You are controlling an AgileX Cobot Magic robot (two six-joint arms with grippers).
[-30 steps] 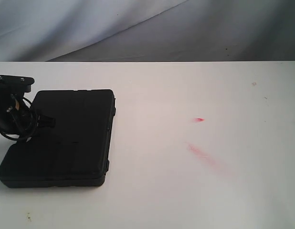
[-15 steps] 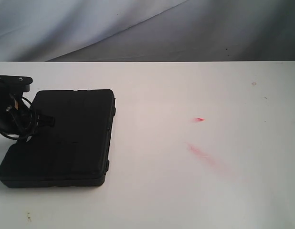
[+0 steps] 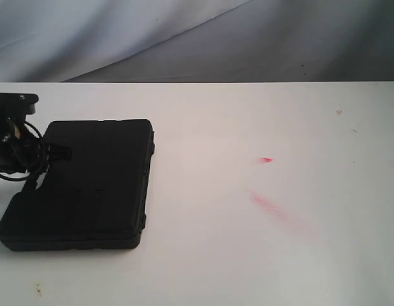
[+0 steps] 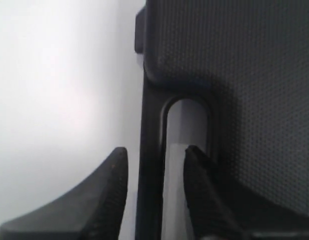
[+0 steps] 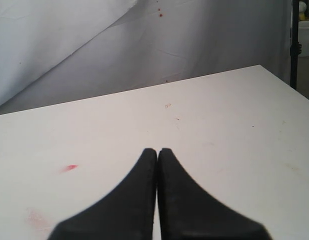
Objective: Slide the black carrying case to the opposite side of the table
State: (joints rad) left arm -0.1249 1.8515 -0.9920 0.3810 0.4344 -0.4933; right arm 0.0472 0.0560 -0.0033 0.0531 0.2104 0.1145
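Left claw (image 4: 157,155) stands part open at the left edge of the black carrying case (image 3: 88,185), gripping nothing. Its wrist view shows what the exterior view cannot: one finger (image 4: 112,175) hangs over bare tabletop (image 4: 54,100) just outside the case's handle (image 4: 152,125). The other finger (image 4: 197,180) sits inside the handle's slot. The dark bar of the handle runs between them, with a thin strip of light surface showing on either side of it, so neither pad appears to press on it. The case's lid fills the rest of that view, finely dimpled.

From the exterior view the left arm (image 3: 15,143) is a dark tangle of bracket and cable at the case's far-left corner, and its fingers are lost against the black lid. That view shows instead where the case is. It lies flat on the left part of the white tabletop (image 3: 248,268), its long sides running front to back, well apart from a small red mark (image 3: 266,160) and a faint pink smear (image 3: 270,207) nearer the middle.

The right claw (image 5: 157,152) does not appear in the exterior view. Its own wrist view shows it closed, fingers pressed together with nothing between them, raised over open tabletop. The red mark (image 5: 70,168) lies off to one side, and a grey cloth backdrop (image 5: 94,45) hangs beyond the far edge.
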